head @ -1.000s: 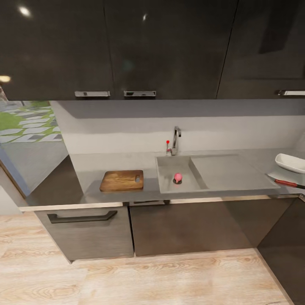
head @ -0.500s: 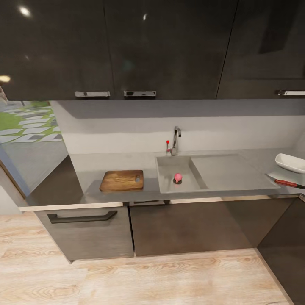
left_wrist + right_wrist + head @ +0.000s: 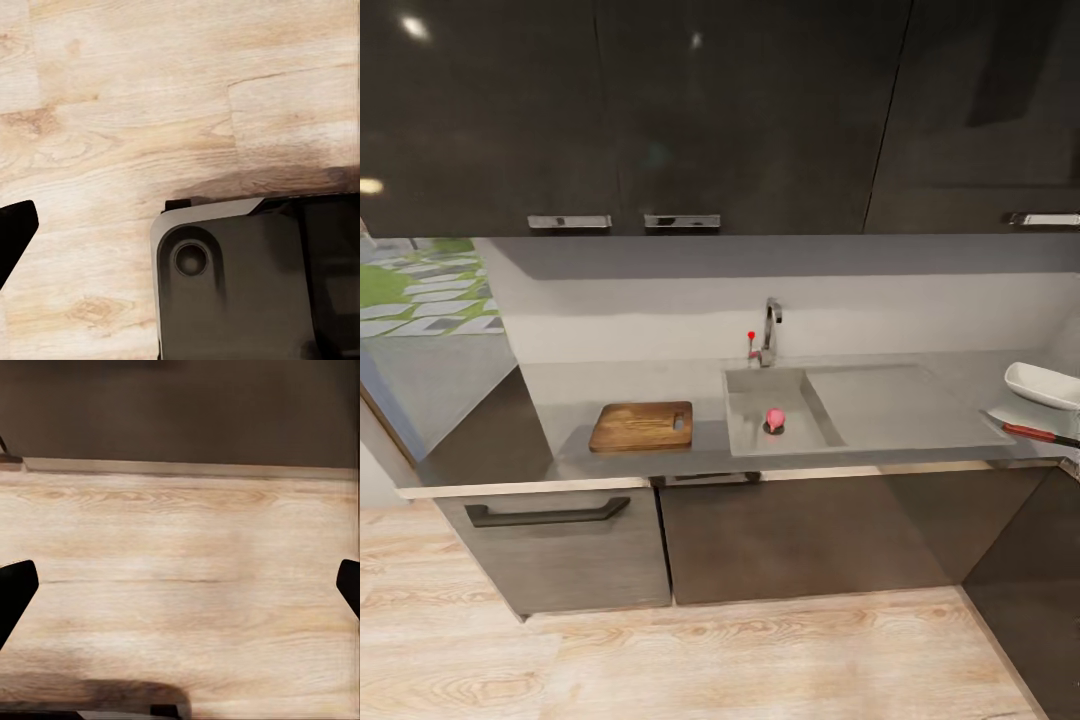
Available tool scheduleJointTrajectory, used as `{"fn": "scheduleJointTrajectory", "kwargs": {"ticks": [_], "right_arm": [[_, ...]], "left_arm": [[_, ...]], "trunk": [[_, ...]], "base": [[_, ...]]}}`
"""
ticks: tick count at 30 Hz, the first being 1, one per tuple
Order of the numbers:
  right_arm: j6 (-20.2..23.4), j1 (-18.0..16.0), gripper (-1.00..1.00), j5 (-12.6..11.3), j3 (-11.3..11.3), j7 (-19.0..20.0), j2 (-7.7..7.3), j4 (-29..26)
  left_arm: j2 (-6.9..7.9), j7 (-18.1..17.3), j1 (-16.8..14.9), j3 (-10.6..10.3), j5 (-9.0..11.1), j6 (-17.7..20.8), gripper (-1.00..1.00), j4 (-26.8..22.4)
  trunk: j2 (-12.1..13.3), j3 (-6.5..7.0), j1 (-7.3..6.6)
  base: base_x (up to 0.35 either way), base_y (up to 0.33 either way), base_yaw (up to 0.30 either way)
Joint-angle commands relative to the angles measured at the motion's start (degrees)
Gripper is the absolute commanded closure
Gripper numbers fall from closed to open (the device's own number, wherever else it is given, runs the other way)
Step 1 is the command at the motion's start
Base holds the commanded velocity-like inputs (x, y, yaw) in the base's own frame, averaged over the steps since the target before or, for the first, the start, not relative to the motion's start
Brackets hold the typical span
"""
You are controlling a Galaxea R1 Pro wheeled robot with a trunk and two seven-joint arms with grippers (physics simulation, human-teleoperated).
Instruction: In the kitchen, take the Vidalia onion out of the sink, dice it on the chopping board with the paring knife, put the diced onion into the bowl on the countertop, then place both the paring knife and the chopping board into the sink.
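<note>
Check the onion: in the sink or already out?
In. The pink onion sits on the floor of the sink basin, near the drain; the chopping board on the counter is bare.

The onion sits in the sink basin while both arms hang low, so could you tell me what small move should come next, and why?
Probably roll the base closer to the sink. The onion lies on the drain, and floor separates the robot from the cabinet fronts. Both wrist views face wood floor, so neither arm seems within reach.

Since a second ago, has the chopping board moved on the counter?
No. The chopping board keeps its place beside the sink; the whole picture shifted, so the camera moved.
</note>
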Motion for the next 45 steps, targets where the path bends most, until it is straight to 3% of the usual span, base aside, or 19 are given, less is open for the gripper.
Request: {"fn": "scheduleJointTrajectory", "kwargs": {"ticks": [1,27,45], "right_arm": [[0.2,0.0,-1.00,0.5,0.1,-0.6,-0.05,0.0],[0.4,0.0,-1.00,0.7,0.7,-0.4,0.61,1.0],[0.8,0.0,-1.00,0.6,0.7,-0.4,0.60,1.1]], "left_arm": [[0.01,0.0,0.0,-0.3,0.2,-0.1,-1.00,0.0],[-0.13,0.1,0.0,-0.3,0.2,-0.1,-1.00,0.0],[-0.25,0.0,0.0,-0.3,0.2,-0.1,-1.00,-0.1]], "trunk": [[-0.1,-0.10,0.03],[-0.1,0.64,0.03],[-0.1,0.90,0.03]], "base": [[0.000,-0.266,0.000],[0.000,-0.294,-0.093],[0.000,-0.148,0.209]]}}
